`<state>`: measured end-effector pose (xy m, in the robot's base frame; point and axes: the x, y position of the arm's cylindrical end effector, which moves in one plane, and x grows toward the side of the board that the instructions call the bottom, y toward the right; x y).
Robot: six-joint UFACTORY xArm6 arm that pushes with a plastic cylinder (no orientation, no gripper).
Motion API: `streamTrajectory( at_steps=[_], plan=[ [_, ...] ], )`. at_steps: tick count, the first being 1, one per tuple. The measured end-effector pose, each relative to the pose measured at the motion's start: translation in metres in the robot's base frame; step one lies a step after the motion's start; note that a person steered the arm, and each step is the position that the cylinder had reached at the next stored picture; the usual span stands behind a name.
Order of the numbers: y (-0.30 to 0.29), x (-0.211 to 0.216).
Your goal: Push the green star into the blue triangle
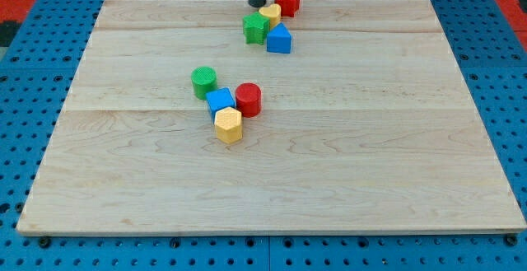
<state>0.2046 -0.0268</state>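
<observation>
The green star (256, 29) sits near the view's top centre of the wooden board (370, 139). The blue triangle (279, 39) lies just to its right, touching or nearly touching it. A yellow block (270, 14) sits right behind them and a red star-shaped block (287, 0) is behind that to the right. My tip (257, 4) is the end of the dark rod coming down from the view's top edge, just above the green star and left of the yellow block.
A second cluster lies left of centre: a green cylinder (204, 81), a blue cube (221, 100), a red cylinder (248, 99) and a yellow hexagon (229, 125). Blue pegboard surrounds the board.
</observation>
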Motion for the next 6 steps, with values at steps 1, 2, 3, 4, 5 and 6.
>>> streamTrajectory(
  at_steps=[1,2,3,4,5,6],
  plan=[
    [-0.023,0.025],
    [-0.011,0.071],
    [0.026,0.097],
    [0.069,0.103],
    [0.007,0.098],
    [-0.089,0.069]
  ],
)
